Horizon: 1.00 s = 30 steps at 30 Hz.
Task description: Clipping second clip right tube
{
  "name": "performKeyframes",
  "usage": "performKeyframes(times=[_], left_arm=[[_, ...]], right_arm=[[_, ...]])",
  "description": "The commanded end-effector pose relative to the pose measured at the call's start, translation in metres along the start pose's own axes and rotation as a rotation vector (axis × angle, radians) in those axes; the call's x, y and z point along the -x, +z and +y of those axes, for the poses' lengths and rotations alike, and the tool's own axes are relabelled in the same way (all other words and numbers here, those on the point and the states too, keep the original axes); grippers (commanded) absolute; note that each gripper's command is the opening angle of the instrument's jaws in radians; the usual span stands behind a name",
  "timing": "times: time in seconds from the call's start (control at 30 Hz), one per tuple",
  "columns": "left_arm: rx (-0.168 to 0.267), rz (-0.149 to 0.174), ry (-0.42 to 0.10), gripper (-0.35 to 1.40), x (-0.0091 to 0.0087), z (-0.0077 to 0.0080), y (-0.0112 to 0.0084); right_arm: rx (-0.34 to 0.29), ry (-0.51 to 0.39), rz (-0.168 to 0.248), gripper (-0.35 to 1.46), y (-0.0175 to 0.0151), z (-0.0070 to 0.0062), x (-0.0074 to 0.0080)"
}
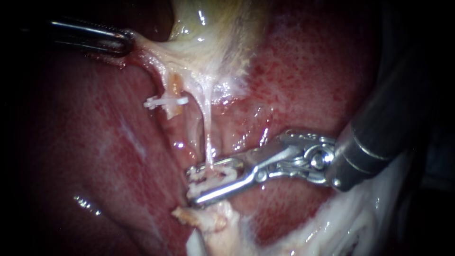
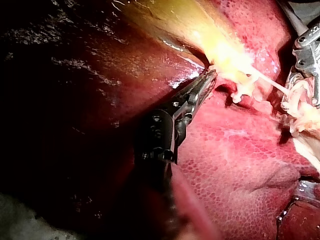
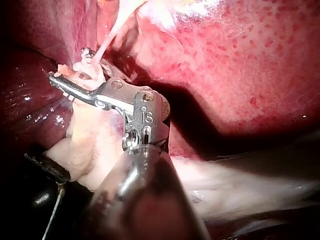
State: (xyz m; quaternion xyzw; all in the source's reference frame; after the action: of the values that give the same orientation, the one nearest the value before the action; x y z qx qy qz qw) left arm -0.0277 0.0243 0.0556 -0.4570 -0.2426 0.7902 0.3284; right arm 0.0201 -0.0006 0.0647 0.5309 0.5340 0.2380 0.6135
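The liver (image 1: pixel 95 142) fills most of the field. It is wet and dark red, with brighter red speckles on its right side. Above it the gallbladder (image 1: pixel 208 33), a glossy yellow-green sac, thins into pale, stringy tissue.

The right instrument (image 1: pixel 192 186) has a thick dark-grey shaft, a shiny steel hinge and two long, slim jaws. The jaws stand a narrow gap apart, and both press on the second clip (image 1: pixel 213 178), a white toothed piece. The lower end of the right tube (image 1: pixel 207 128) passes between them. This tube is a thin, translucent pink-white strand, stretched straight from the gallbladder down to the jaws.

The left instrument (image 1: pixel 130 42) is dark and slender. Its jaws are closed on the gallbladder's pale edge, which stretches toward them.

Ragged whitish tissue (image 1: pixel 208 223) lies just under the right jaws. Just beside the right tube, the left tube (image 1: pixel 171 92) is thicker, stubby and tan-pink. The left clip (image 1: pixel 166 101), a small white bar, crosses it.

The left wrist view adds the liver's fine honeycomb surface beside the left instrument, and that instrument's black hinge. The endoscope view shows only its jaws. The right wrist view shows the right jaws from behind, with the tube rising from between them and a thick pale fold under the hinge.
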Motion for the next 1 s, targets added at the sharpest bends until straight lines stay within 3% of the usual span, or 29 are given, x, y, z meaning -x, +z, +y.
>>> performKeyframes(times=[0.03, 0.3, 0.53, 0.67, 0.83, 1.0], left_arm=[[0.0, 0.0, 0.0, -0.35, 0.0, 0.0, 0.0], [0.0, 0.0, 0.0, -0.35, 0.0, 0.0, 0.0], [0.0, 0.0, 0.0, -0.35, 0.0, 0.0, 0.0], [0.0, 0.0, 0.0, -0.35, 0.0, 0.0, 0.0], [0.0, 0.0, 0.0, -0.35, 0.0, 0.0, 0.0], [0.0, 0.0, 0.0, -0.35, 0.0, 0.0, 0.0]], right_arm=[[-0.006, -0.001, -0.002, 0.47, -0.0001, -0.0001, 0.0], [-0.017, 0.0, 0.007, 0.39, -0.0007, -0.0003, -0.0002], [-0.025, 0.003, 0.013, 0.23, -0.0014, -0.0007, -0.0006], [-0.032, 0.004, 0.009, 0.1, -0.0017, -0.001, -0.0008], [-0.059, 0.002, -0.01, -0.31, -0.002, -0.0012, -0.0007], [-0.068, -0.002, -0.018, -0.35, -0.002, -0.0013, -0.0006]])
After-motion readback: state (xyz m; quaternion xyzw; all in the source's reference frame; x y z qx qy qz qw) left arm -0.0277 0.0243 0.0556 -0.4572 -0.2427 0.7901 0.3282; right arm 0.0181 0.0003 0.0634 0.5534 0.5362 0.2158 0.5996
